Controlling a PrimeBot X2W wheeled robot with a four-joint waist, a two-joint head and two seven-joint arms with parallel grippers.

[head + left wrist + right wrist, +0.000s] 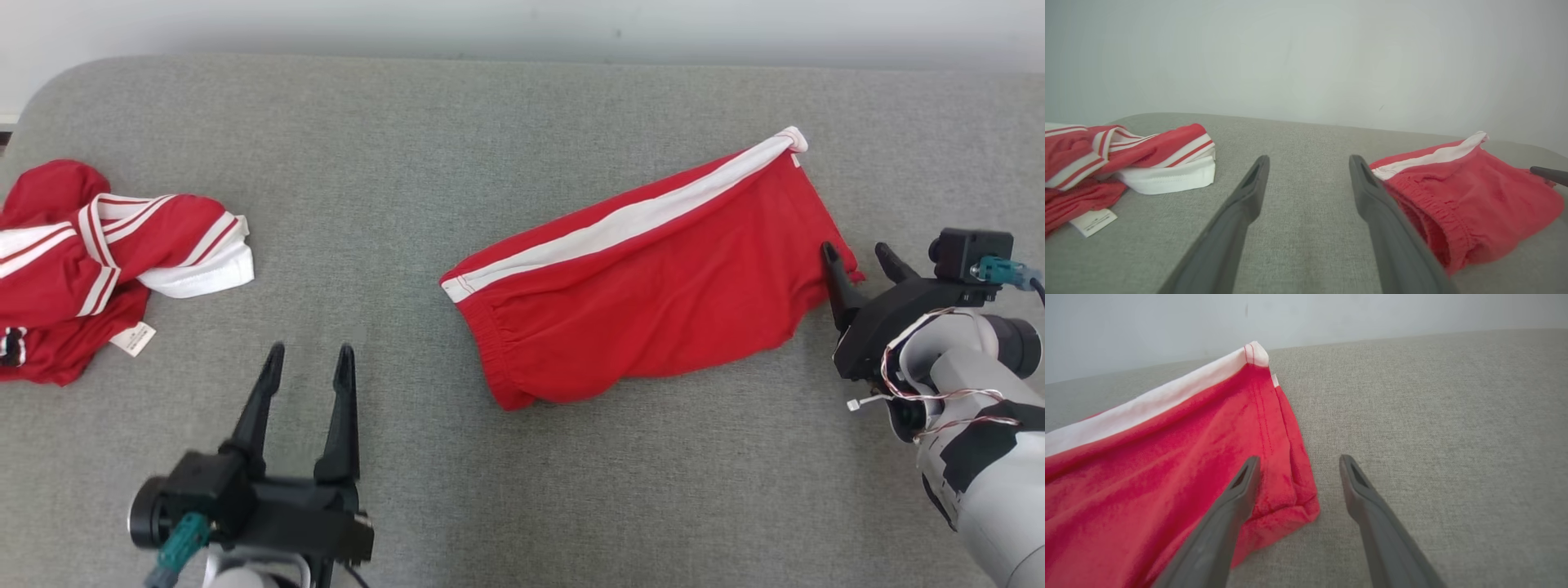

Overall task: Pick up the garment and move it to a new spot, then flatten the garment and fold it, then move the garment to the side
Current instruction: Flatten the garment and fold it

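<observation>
On the counter [522,106], folded shorts [653,286] lie flat; right tool [856,250] wide, empty, at their hem, likely to shift them; left tool [312,351] wide, clear.

light: bright, even, diffuse | shadows: faint | glare: slight haze | focus: wrist views soft, edges curved

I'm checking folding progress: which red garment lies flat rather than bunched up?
The red shorts with one broad white side stripe, beside the right tool. The other red garment, at the left edge, is a crumpled heap with thin stripes.
</observation>
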